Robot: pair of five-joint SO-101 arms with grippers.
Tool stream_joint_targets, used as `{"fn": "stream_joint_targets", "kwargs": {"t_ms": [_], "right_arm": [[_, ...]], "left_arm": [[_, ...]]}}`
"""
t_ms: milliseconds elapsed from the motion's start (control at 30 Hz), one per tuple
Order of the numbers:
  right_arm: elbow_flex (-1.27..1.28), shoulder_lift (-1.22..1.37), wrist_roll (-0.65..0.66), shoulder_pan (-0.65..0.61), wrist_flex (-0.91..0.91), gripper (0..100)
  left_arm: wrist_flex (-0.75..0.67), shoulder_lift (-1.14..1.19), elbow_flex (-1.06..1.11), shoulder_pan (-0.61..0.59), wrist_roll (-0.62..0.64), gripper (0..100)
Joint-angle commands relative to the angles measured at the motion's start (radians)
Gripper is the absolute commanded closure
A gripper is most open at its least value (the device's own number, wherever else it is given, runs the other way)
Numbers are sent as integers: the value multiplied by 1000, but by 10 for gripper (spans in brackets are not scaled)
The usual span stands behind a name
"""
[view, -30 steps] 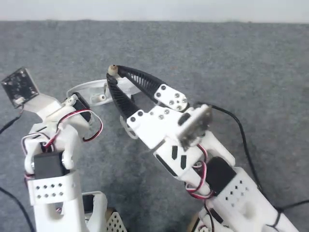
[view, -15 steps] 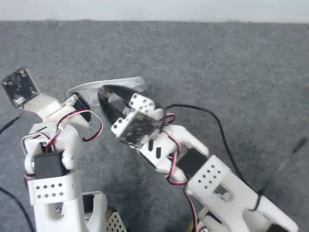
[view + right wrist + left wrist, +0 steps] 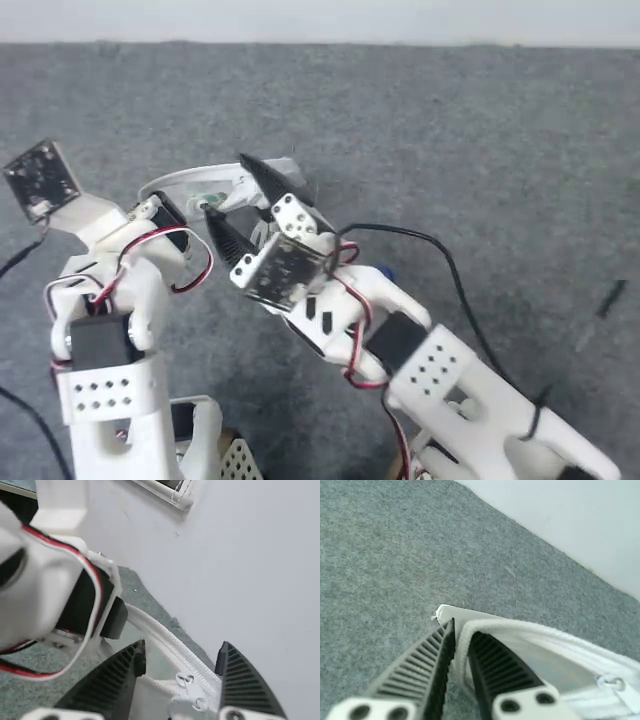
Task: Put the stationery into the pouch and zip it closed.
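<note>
Overhead, the pouch lies on the grey carpeted table at the far left, between the two arms. The left arm stands beside the pouch's left end. The right gripper reaches in from the right, its dark fingers spread wide and straddling the pouch's upper edge. Whether the stationery is already inside, I cannot tell through the pale wall.

From the left wrist, the left gripper is pinched narrow on the pouch. Its two ribbed fingers are almost together, with the white zip band at the pouch's end caught between them. The zipper pull sits farther along that band, well apart from this grip.

From the right wrist, the right gripper is wide and holds nothing. The zipper pull lies between its two fingers, touching neither. The zip band of the pouch runs off toward the left arm beyond.

By my reading, the zipping step is in hand: one claw anchors the end and the other is lined up on the pull. The next move calls for the right claw to narrow squarely on that small tab, then draw it along the band while the left grip resists. The tab is small and loose, so a slightly off-centre pinch could miss it.
</note>
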Motion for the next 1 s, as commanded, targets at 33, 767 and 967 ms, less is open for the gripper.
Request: {"fn": "stream_joint_targets", "kwargs": {"t_ms": [33, 767, 967], "right_arm": [[-14, -139, -20, -5, 68, 778], [-17, -443, -307, 145, 651, 956], [-17, -443, -379, 197, 805, 954]], "left_arm": [[-32, 8, -4, -2, 12, 990], [-44, 14, 1, 0, 12, 990], [-44, 14, 1, -2, 12, 990]]}}
